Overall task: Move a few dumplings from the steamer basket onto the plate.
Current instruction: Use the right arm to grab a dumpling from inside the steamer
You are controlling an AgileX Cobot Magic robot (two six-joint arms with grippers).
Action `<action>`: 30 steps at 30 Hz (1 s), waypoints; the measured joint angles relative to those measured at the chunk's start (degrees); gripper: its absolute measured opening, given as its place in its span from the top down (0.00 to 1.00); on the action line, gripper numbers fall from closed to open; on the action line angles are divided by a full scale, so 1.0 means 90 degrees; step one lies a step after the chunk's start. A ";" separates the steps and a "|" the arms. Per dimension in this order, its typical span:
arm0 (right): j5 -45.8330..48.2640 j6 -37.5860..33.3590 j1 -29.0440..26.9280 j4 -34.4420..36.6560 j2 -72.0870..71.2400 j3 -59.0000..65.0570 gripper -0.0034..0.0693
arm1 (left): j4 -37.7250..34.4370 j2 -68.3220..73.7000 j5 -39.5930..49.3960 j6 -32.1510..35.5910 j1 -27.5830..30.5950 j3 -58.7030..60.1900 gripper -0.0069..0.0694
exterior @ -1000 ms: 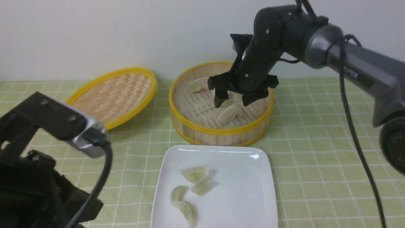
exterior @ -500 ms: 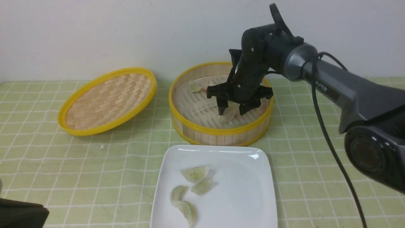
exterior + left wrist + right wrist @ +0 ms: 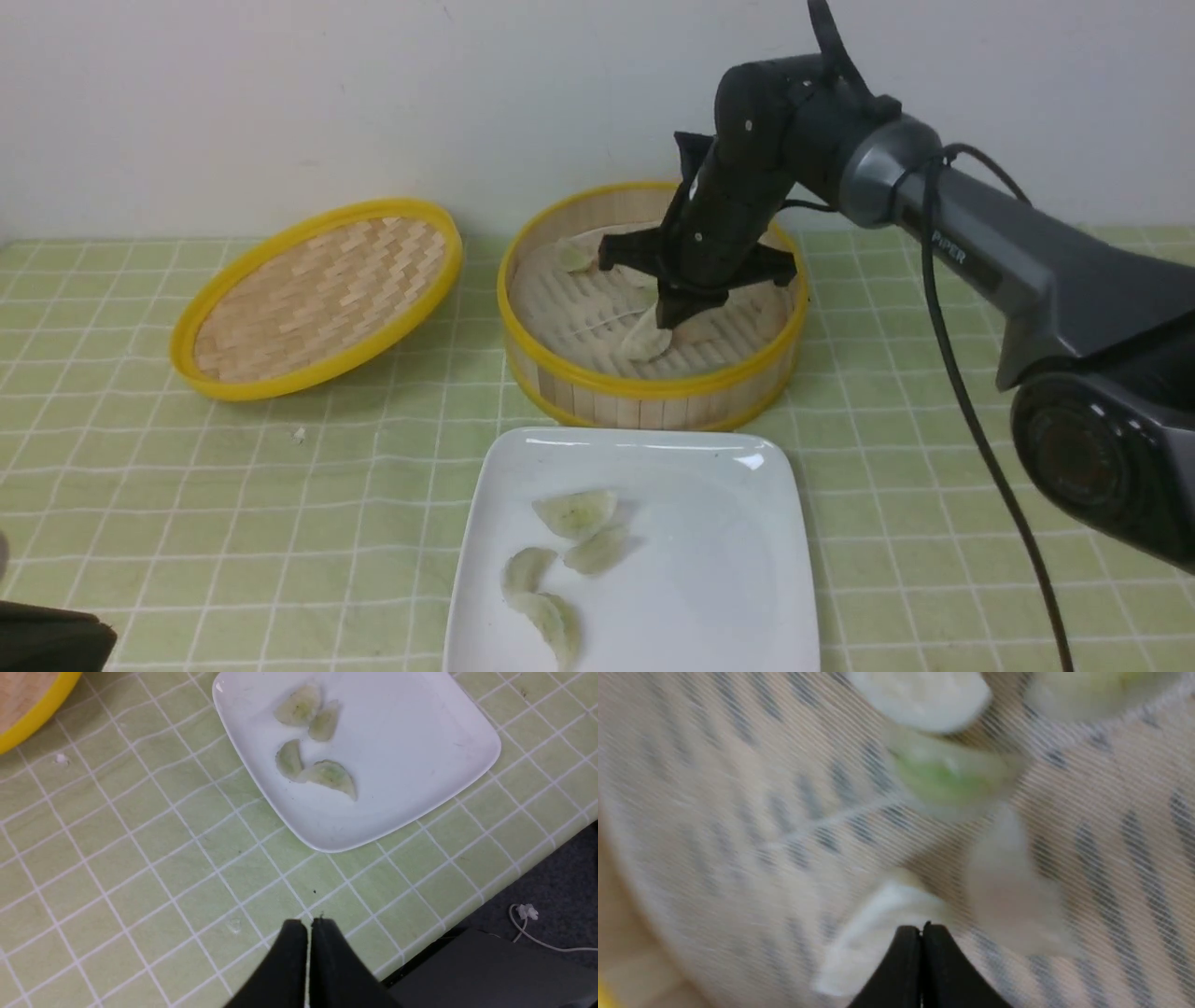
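Dumplings [image 3: 576,512] lie four together on the left half of the white square plate [image 3: 738,597], which sits at the near edge of the green checked tablecloth [image 3: 140,467], just in front of the bamboo steamer basket [image 3: 653,387]. Inside the basket the right gripper [image 3: 672,315] reaches down with its jaws pressed together, tips touching the end of a pale dumpling [image 3: 646,343] on the slatted floor; whether any skin is pinched cannot be told. Another dumpling [image 3: 571,254] rests by the far wall. The woven lid [image 3: 317,294] lies to the basket's left. The left gripper [image 3: 308,924], jaws closed and empty, hangs above the cloth near the plate.
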 joint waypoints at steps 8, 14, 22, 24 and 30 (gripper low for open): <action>0.0007 0.0105 0.0000 -0.0131 -0.0004 -0.0251 0.59 | 0.0310 0.0000 0.0002 0.0000 0.0000 0.0000 0.92; 0.0007 0.0193 0.0000 -0.0125 0.0282 -0.0262 0.25 | 0.0419 0.0000 0.0002 0.0000 0.0000 0.0000 0.92; -0.0061 0.0193 0.0008 0.0031 0.0612 -0.0297 0.20 | 0.0448 0.0000 0.0002 0.0000 0.0000 0.0000 0.92; -0.0052 0.0167 0.0002 -0.0072 0.0633 -0.0317 0.35 | 0.0469 0.0000 0.0002 0.0000 0.0000 0.0000 0.92; -0.0011 -0.0198 -0.0003 -0.0170 0.0640 -0.0419 0.64 | 0.0501 0.0000 0.0007 0.0000 0.0000 0.0014 0.92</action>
